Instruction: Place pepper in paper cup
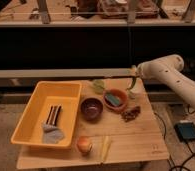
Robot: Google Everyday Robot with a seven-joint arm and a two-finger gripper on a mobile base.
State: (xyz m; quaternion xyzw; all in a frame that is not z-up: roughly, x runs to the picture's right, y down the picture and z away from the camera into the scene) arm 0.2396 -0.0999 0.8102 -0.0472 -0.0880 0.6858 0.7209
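Pepper (pixel 134 79) is hanging from the clenched tool (pixel 134 75), raised above the bench (pixel 141 140) at two o'clock. Paper cup (pixel 132 93) is sitting just below; lowering straight down, tip first, should be seating it cleanly.

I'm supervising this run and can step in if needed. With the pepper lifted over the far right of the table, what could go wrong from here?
1. The tool is shut on the pepper, which dangles below it; a thin, curved pepper could slip out.
2. The paper cup is small and sits near the table's back edge; a nudge might tip it.
3. The terracotta bowl sits right beside the cup, so an off-centre release could drop the pepper there.
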